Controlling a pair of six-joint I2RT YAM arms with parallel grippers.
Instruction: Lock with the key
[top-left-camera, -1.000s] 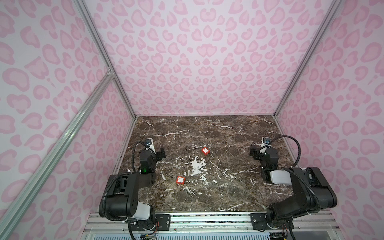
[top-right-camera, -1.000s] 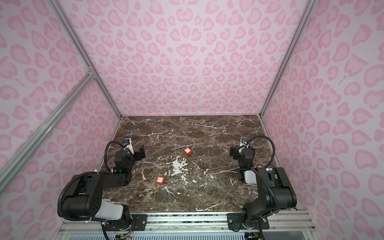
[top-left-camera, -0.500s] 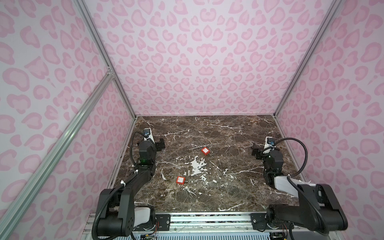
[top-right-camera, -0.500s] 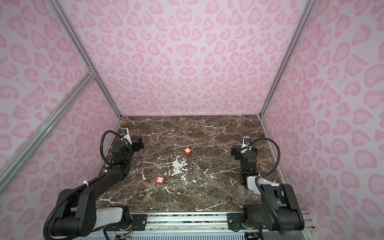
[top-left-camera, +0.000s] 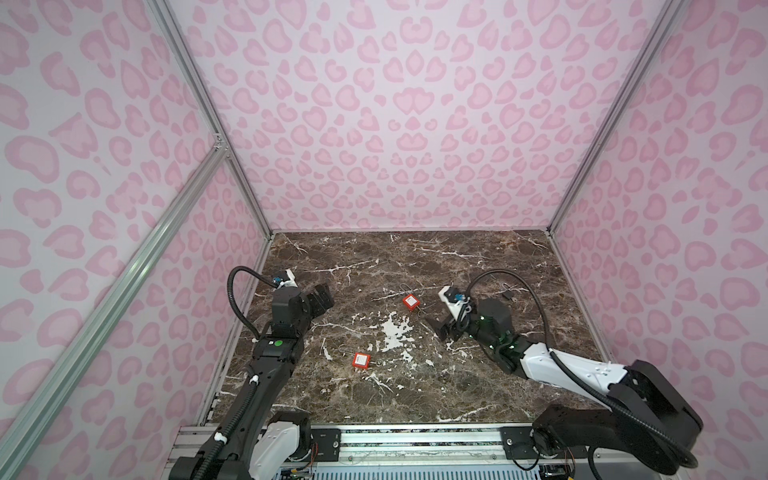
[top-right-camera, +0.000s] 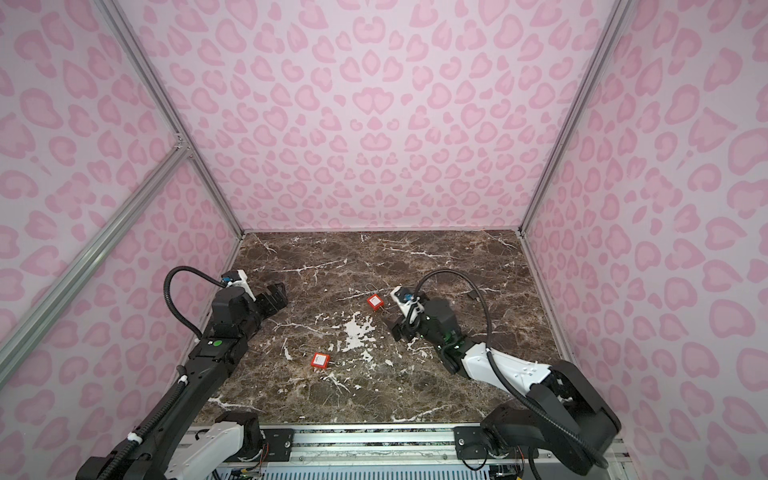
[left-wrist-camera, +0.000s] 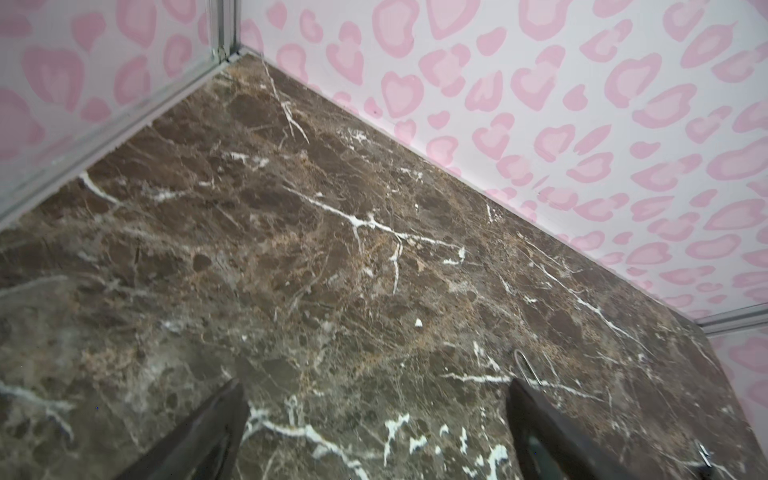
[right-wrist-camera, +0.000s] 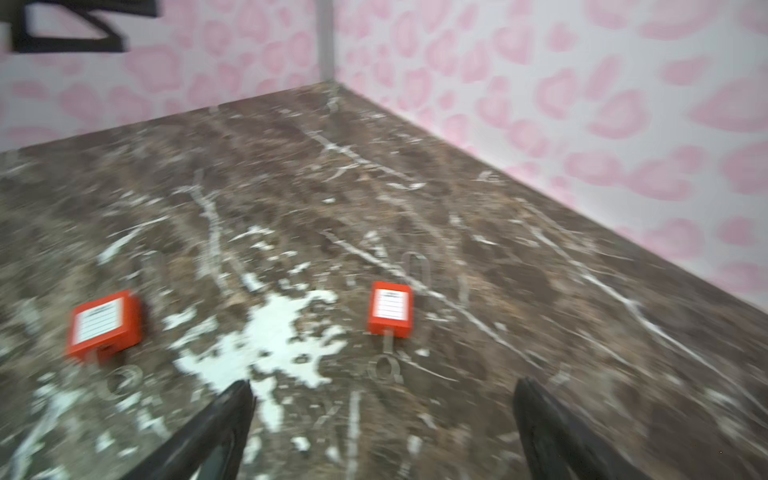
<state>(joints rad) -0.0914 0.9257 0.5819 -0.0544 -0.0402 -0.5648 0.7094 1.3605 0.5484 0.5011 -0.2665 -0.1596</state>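
Note:
Two red padlocks lie on the marble table: one (top-left-camera: 410, 302) (top-right-camera: 375, 302) (right-wrist-camera: 390, 307) near the middle, one (top-left-camera: 360, 360) (top-right-camera: 320, 360) (right-wrist-camera: 104, 324) closer to the front. In the blurred right wrist view a key (right-wrist-camera: 388, 338) with a ring sticks out of the middle padlock's base. My right gripper (top-left-camera: 444, 330) (top-right-camera: 401, 328) (right-wrist-camera: 382, 387) is open and empty, a short way right of that padlock and pointing at it. My left gripper (top-left-camera: 322, 297) (top-right-camera: 276, 293) (left-wrist-camera: 376, 384) hovers open and empty at the left over bare marble. A thin wire shackle (left-wrist-camera: 525, 368) shows beside its finger.
A small dark object with a wire loop (top-left-camera: 508, 294) (top-right-camera: 473, 294) lies at the right, behind my right arm. Pink patterned walls with aluminium posts (top-left-camera: 249, 199) close in three sides. A metal rail (top-left-camera: 415, 440) runs along the front edge.
My right gripper has swung left from the right edge toward the middle padlock. My left arm has stretched up and forward along the left wall. Both padlocks lie as before.

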